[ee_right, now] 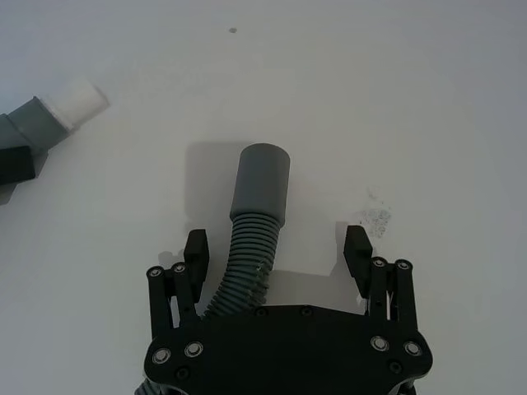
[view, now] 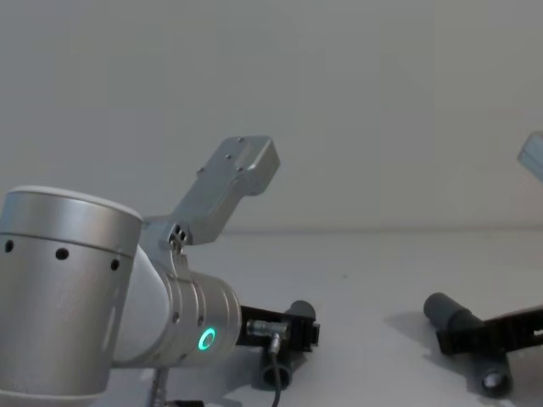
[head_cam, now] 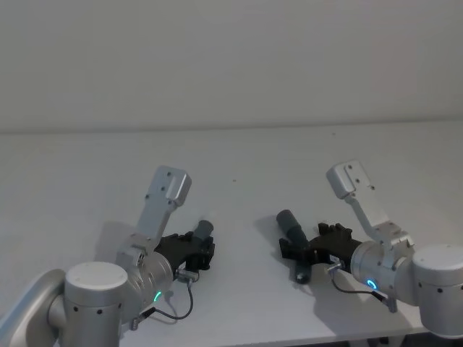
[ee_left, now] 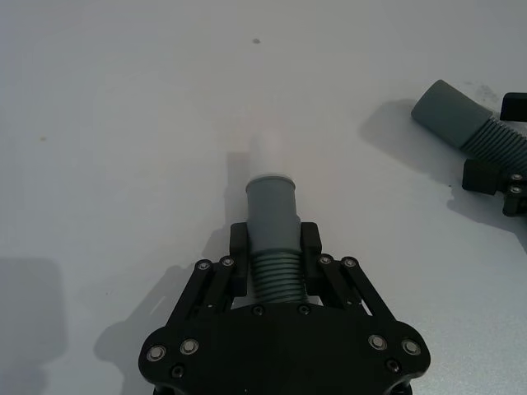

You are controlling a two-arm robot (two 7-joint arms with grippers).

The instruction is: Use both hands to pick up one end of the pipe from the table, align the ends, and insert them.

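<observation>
Two dark grey ribbed pipe pieces are on the white table. My left gripper is shut on the ribbed middle of one pipe piece. That piece's cuff and narrower white tube end stick out ahead of the fingers. In the head view this gripper is at the near left. My right gripper is open, its fingers wide apart on either side of the other pipe piece. That piece lies on the table closer to one finger. The right gripper is at the near right.
The two pieces lie roughly a gripper's length apart, with bare table between and beyond them. A wall rises behind the table's far edge. The near table edge runs just in front of both arms.
</observation>
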